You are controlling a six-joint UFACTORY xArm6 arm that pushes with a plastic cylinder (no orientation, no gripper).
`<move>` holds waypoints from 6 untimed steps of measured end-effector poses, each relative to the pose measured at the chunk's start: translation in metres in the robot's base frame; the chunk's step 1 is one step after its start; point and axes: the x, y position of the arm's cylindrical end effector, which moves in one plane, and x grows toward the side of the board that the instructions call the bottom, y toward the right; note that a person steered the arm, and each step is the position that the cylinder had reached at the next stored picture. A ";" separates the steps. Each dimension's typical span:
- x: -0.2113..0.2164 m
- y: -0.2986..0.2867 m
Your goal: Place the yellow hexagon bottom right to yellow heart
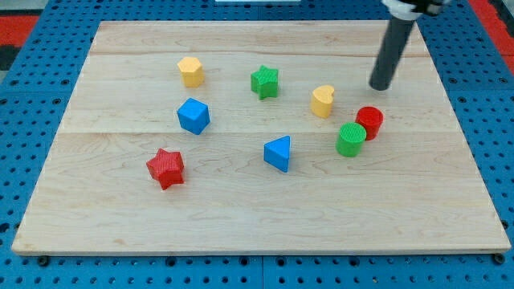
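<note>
The yellow hexagon [191, 71] stands on the wooden board at the view's upper left. The yellow heart [323, 101] stands right of the board's middle, well to the right of the hexagon and slightly lower. My tip [379, 87] rests on the board to the upper right of the heart, a short gap away, touching no block. It is far to the right of the hexagon.
A green star [264, 82] stands between hexagon and heart. A blue cube [193, 116] is below the hexagon. A red star [166, 168], a blue triangle [278, 153], a green cylinder [351, 139] and a red cylinder [369, 122] lie lower. The board [120, 217] sits on a blue pegboard.
</note>
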 end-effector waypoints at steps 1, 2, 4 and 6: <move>0.021 -0.004; 0.025 -0.029; 0.049 -0.034; 0.053 -0.095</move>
